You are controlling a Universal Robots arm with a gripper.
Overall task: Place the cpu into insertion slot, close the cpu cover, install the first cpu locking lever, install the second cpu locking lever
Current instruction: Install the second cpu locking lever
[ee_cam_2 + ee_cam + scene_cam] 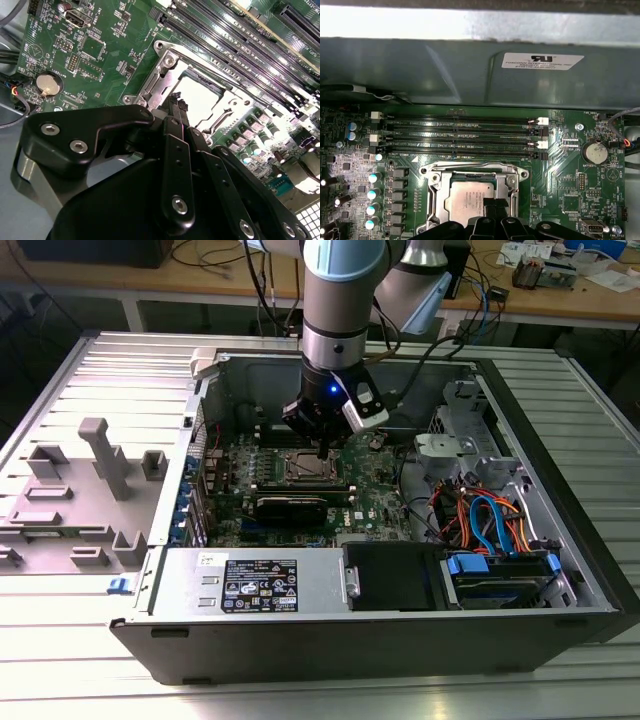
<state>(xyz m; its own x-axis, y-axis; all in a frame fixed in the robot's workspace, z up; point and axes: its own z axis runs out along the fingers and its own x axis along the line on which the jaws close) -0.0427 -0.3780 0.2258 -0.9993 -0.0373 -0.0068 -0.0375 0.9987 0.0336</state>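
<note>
We are inspecting an open computer case (560, 540) lying on a slatted metal surface (100, 370), with the arm reaching down into it from above. The gripper (322, 447) is hovering just over the socket area of the green motherboard (380, 502), near the middle of the board in the exterior view.

In the first wrist view, the cpu (470, 199) is sitting in the insertion slot (449, 181), its dull silver top facing up. The cpu cover (436, 192) is lying down around the chip, its window framing the metal top. In the second wrist view, the cover (156, 85) is showing bright metal, and the gripper (176, 102) is poised just above its edge with the fingertips (174, 101) drawn close together, holding nothing. We cannot tell whether the tips are touching the frame.

The memory slots (460, 134) are running along the far side of the socket, just beside it. A coin battery (594, 151) is sitting on the board well apart from the socket. A grey fixture tray (70, 510) is resting on the surface at the exterior view's left, outside the case.
</note>
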